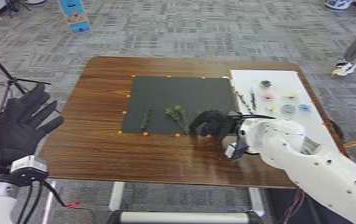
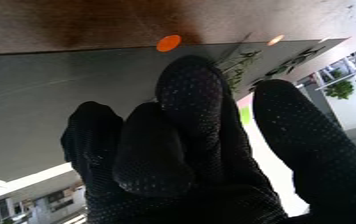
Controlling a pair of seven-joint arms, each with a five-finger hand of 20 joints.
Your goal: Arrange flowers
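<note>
On the table (image 1: 94,160), a mat (image 1: 183,90) lies just left of a sheet (image 1: 285,80). A sprig (image 1: 145,119) and, to its right, a branching stem (image 1: 176,114) rest on the mat's near part; the sheet holds flower heads (image 1: 288,108).

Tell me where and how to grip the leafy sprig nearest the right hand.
Pinch the leafy sprig by its slim stem, just below the bushy head, probably from above and from the right, where the right hand already is. It lies on the dark mat, head spreading away from the robot, stem toward it.
</note>
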